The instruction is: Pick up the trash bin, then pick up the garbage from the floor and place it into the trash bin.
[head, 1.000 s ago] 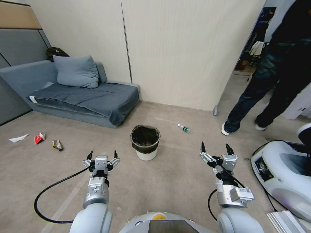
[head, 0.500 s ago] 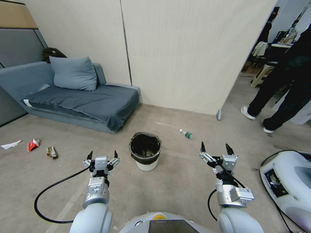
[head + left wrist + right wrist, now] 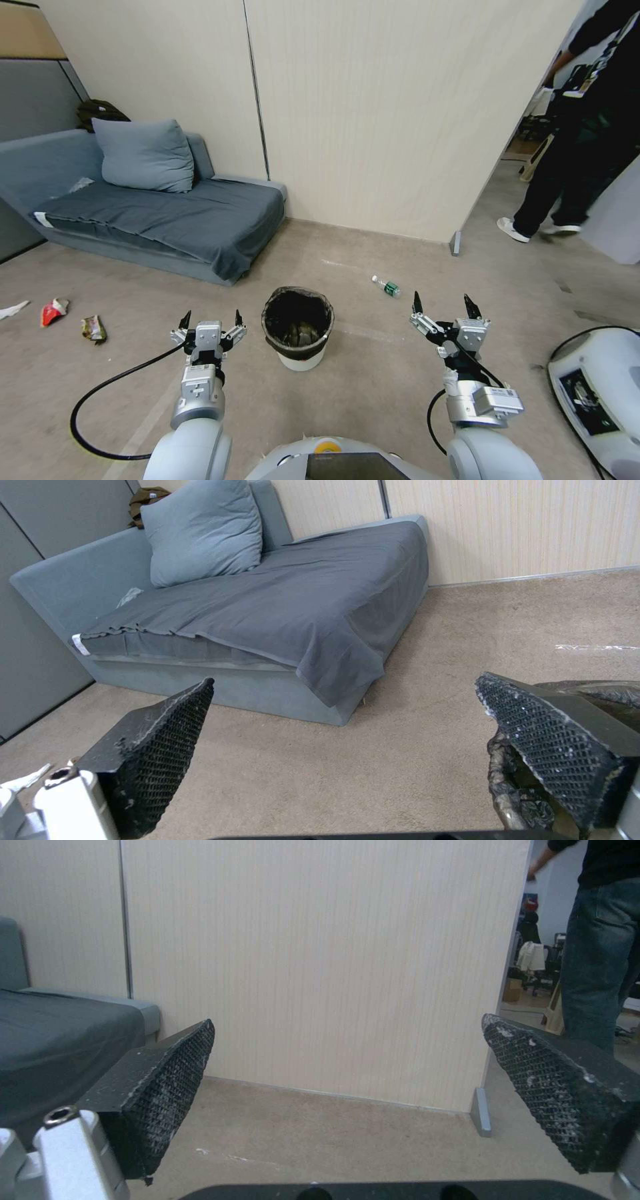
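The beige carpet floor (image 3: 373,373) carries the trash bin (image 3: 297,328), a green-labelled bottle (image 3: 387,287), three wrappers (image 3: 55,311) at far left, and the grey sofa (image 3: 167,213).

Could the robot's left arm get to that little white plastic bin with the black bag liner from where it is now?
Probably yes. The white plastic bin with the black bag liner stands on bare carpet just beside the open left gripper, with nothing between them. The right gripper is open too, farther off.
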